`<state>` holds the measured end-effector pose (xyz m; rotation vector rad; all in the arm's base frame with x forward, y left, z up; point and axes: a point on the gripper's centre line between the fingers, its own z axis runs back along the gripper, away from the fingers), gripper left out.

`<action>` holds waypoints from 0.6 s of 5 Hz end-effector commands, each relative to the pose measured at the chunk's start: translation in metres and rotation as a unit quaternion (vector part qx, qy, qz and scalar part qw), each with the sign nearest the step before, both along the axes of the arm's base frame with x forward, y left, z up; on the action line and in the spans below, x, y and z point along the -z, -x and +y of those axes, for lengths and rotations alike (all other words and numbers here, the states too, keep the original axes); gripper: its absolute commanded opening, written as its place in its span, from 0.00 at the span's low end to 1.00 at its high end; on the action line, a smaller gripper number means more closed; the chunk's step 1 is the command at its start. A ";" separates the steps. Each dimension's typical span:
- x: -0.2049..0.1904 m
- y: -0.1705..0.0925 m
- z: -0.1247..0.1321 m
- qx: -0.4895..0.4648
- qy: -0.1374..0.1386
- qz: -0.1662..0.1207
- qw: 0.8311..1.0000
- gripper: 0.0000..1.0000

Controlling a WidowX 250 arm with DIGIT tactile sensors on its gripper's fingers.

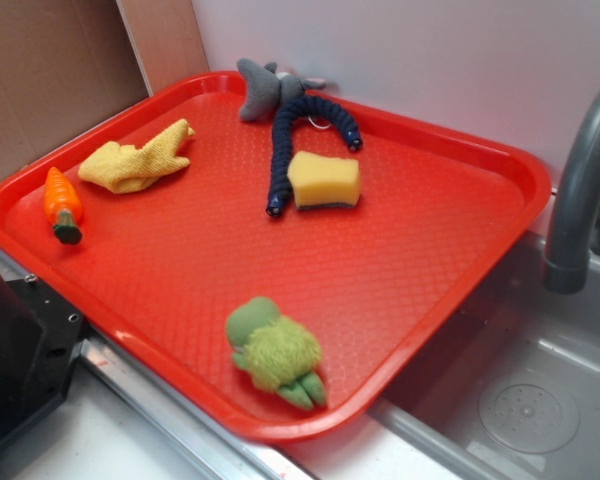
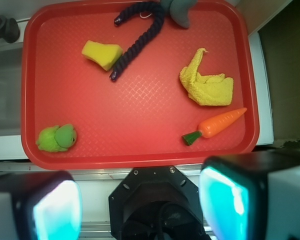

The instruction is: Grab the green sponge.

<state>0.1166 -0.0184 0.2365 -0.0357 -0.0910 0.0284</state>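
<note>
The green sponge is a small yellow foam block with a thin dark scouring layer underneath. It lies on the red tray, right of the dark rope, toward the back. In the wrist view the sponge lies at the upper left of the tray. My gripper is high above the robot base, outside the tray's near edge. Its teal pads stand wide apart with nothing between them. The gripper does not show in the exterior view.
On the tray lie a dark blue rope, a grey plush toy, a yellow knitted cloth, a toy carrot and a fuzzy green plush toy. A sink basin and grey faucet stand at the right.
</note>
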 end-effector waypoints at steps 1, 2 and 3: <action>0.000 0.000 0.000 0.000 0.000 0.000 1.000 1.00; 0.023 -0.040 0.005 0.118 -0.005 0.021 0.993 1.00; 0.047 -0.081 0.002 0.195 -0.005 -0.005 0.981 1.00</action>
